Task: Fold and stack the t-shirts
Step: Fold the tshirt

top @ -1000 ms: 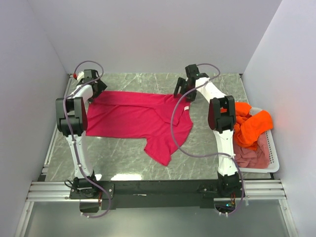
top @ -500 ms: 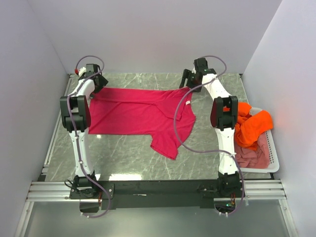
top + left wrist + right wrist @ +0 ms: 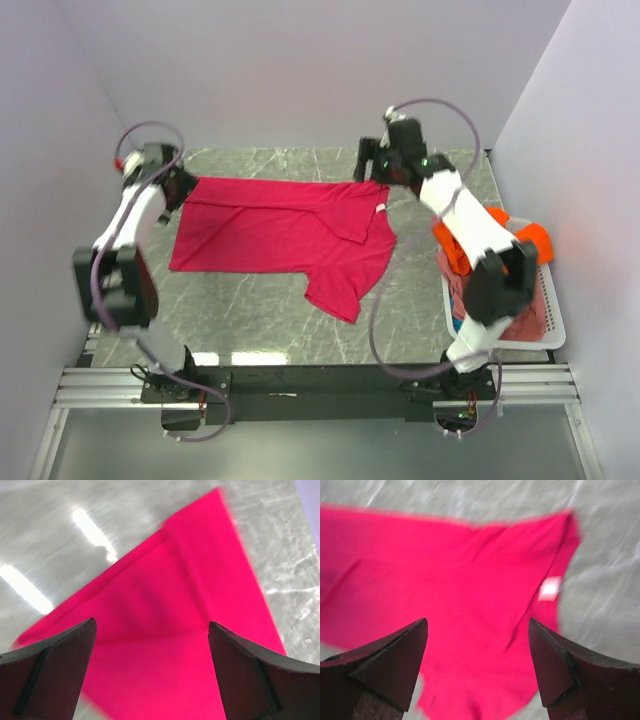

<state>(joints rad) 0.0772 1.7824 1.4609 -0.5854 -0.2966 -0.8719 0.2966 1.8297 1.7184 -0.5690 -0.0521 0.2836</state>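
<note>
**A:** What is seen from above?

**B:** A crimson t-shirt point(image 3: 270, 230) is laid flat across the far half of the table point(image 3: 250, 325), with one sleeve pointed toward the near edge. The left arm point(image 3: 135, 212) is stretched to the far left corner of the table and ends at a corner of the shirt. The right arm point(image 3: 465, 210) is bent toward the far edge and ends beside the shirt's opposite far corner.

**A:** Are other shirts to be found?

**B:** A white basket point(image 3: 553, 325) is set at the right edge of the table. An orange t-shirt point(image 3: 525, 245) is heaped in it, partly hidden by the right arm, and pink-red cloth point(image 3: 528, 322) is seen lower in the basket.

**A:** What is shown by the left wrist camera?

**B:** The left fingers point(image 3: 55, 665) are spread wide, and nothing is pinched between them. Crimson cloth is seen in the gap, lying on the table, with a doubled band along one edge and a pointed corner. The picture is blurred, but the cloth is not touched.

**A:** And by the right wrist camera?

**B:** The right fingers point(image 3: 390, 665) are likewise held apart, with nothing gripped. The shirt is spread below them, and a small white label point(image 3: 550, 588) is seen near its edge. Bare table is seen past the cloth.
</note>
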